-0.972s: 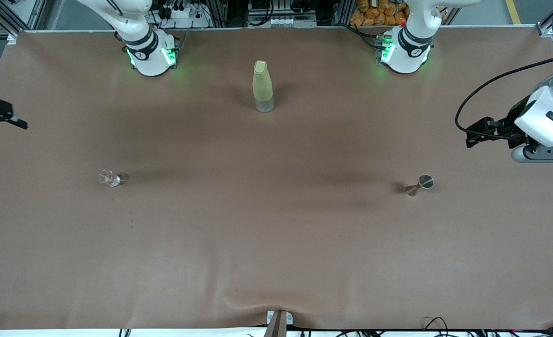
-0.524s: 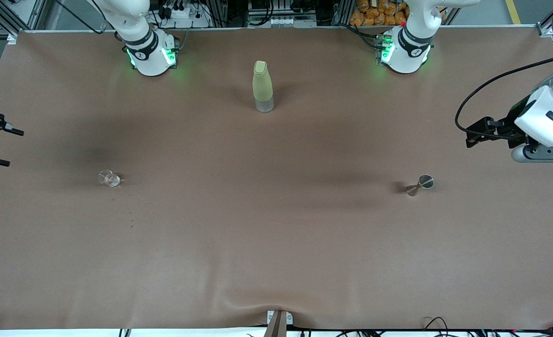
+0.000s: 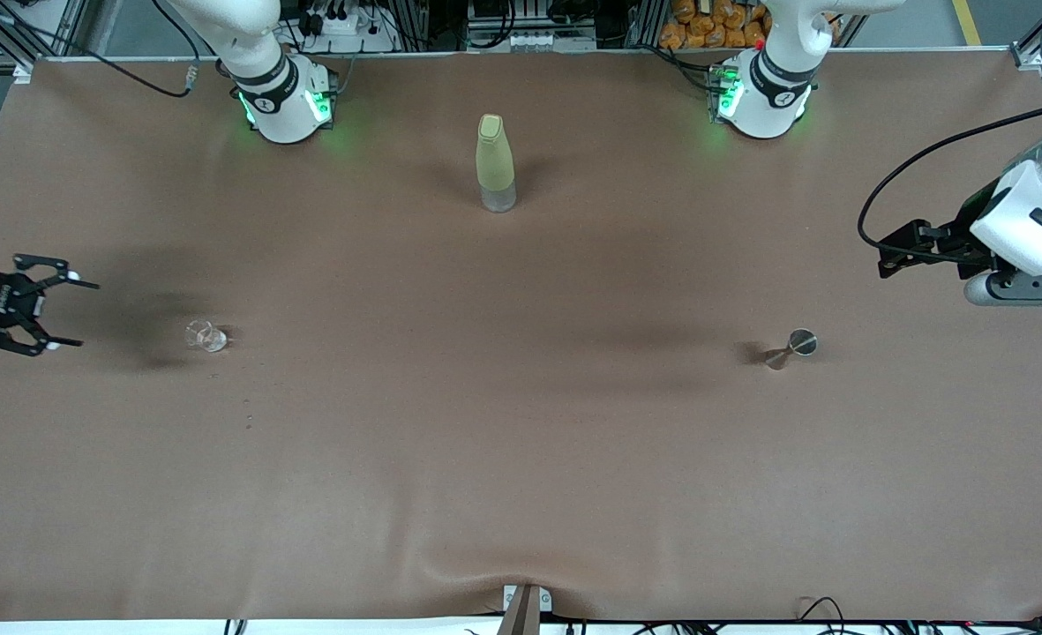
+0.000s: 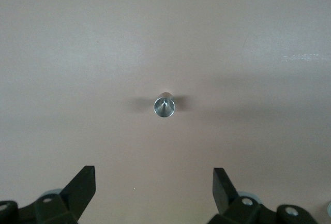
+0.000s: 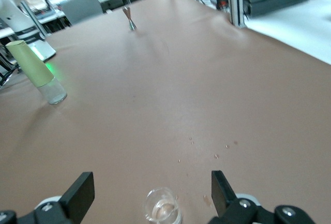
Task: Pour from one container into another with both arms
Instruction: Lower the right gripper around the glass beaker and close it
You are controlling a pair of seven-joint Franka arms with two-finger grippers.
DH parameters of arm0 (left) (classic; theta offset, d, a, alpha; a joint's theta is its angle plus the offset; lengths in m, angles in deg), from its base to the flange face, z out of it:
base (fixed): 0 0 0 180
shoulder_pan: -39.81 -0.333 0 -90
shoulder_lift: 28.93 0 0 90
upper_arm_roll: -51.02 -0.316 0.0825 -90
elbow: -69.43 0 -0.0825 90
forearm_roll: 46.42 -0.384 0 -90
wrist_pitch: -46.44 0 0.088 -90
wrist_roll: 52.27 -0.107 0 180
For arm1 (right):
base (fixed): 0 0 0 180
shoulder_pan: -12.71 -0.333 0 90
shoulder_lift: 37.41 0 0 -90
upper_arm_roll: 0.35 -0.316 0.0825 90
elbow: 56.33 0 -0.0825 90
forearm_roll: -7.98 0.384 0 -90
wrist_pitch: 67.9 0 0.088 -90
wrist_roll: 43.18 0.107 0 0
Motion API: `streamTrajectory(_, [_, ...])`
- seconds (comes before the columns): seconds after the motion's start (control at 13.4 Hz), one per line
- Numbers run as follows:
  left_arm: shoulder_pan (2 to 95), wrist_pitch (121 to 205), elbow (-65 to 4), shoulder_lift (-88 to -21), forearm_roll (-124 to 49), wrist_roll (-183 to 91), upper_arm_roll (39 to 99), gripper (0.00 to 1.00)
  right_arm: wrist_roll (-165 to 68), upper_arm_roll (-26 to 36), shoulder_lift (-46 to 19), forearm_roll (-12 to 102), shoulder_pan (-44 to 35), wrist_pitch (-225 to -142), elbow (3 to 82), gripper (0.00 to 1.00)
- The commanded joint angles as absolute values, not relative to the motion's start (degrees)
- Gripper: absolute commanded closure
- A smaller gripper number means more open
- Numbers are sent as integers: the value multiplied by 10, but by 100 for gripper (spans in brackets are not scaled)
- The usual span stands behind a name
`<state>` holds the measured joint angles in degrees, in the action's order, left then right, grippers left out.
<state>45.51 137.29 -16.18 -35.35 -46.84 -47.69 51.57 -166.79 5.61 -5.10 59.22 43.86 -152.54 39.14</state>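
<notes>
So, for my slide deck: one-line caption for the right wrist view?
Open right gripper lined up on the clear glass cup, bottle and metal cup standing farther along the table.

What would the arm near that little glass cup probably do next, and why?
Probably ease forward until its fingers straddle the cup. The right gripper is open, still well above the table, and aimed at the clear glass cup, which stands untouched on the table. The right wrist view shows the cup centred between the fingers.

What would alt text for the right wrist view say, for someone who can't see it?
The open right gripper hangs well above a brown table, its fingers still short of a tiny clear glass cup. A yellow-green bottle and a small metal cup stand farther along the table.
</notes>
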Motion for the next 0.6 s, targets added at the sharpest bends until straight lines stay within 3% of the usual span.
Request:
streamTrajectory(0.0, [453, 1364, -157, -350, -460, -470, 517, 0, -1740, 47, 10, 634, 458, -1491, 375, 0])
streamTrajectory(0.52, [454, 1364, -157, -350, -460, -470, 517, 0, -1834, 44, 107, 656, 461, -1484, 369, 0])
